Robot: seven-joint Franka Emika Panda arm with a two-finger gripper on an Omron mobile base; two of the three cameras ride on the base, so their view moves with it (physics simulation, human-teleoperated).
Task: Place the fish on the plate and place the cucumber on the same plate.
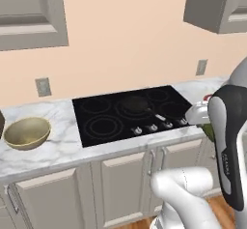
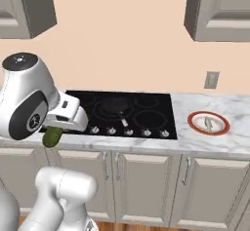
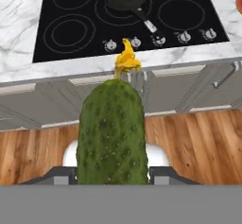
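In the left base view, the hand sits at the right edge, mostly hidden behind the arm's dark forearm; a sliver of the green cucumber shows there, and a small red arc of the plate shows just above the hand. The black cooktop lies to the hand's left, with the frying pan on the centre burner, and the tan bowl rests on the marble surface well beyond the cooktop. In the right base view, the cucumber hangs below the hand, off the front edge of the surface. The plate lies far to the hand's right, past the cooktop, and the pale fish lies on its white centre. In the hand view, the hand is closed on the cucumber, which points away toward the cooktop, carries a yellow tip and hangs over the wooden floor and cabinet fronts.
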